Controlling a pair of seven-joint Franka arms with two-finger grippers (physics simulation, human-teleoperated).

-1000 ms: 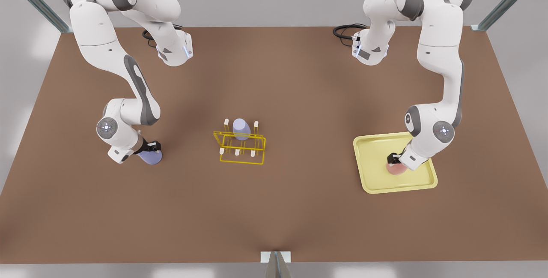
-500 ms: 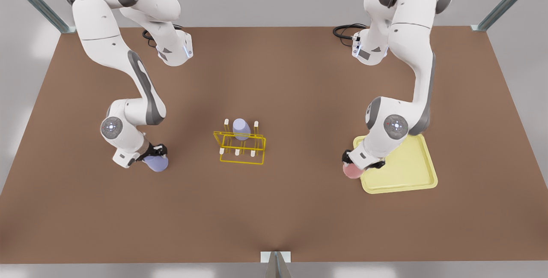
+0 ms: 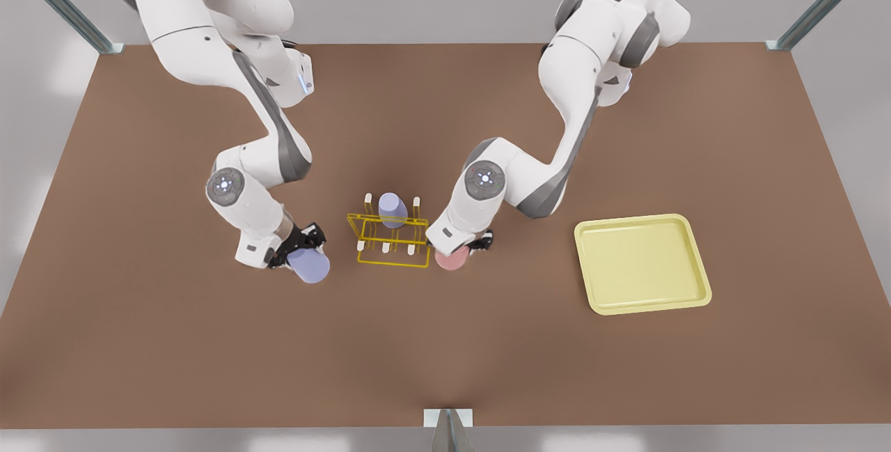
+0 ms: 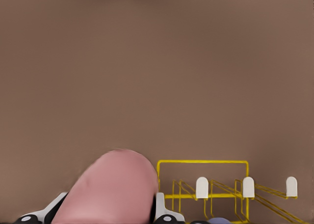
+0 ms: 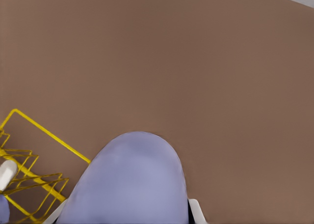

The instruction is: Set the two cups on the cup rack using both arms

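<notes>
Going left to right in the front view, we first see the right gripper (image 3: 301, 255) left of centre, its black fingers clamped on a pale lavender-blue tapered plastic cup (image 3: 309, 265) tilted above the brown tabletop (image 3: 445, 354). At centre stands the thin yellow wire cup rack (image 3: 391, 239) with white-tipped pegs, a second lavender cup (image 3: 392, 209) upturned on a rear peg. Just beside the rack's right edge, the left gripper (image 3: 465, 248) grips a salmon-pink tapered cup (image 3: 451, 258). Well to the right lies a flat pale-yellow square tray (image 3: 699, 278).
</notes>
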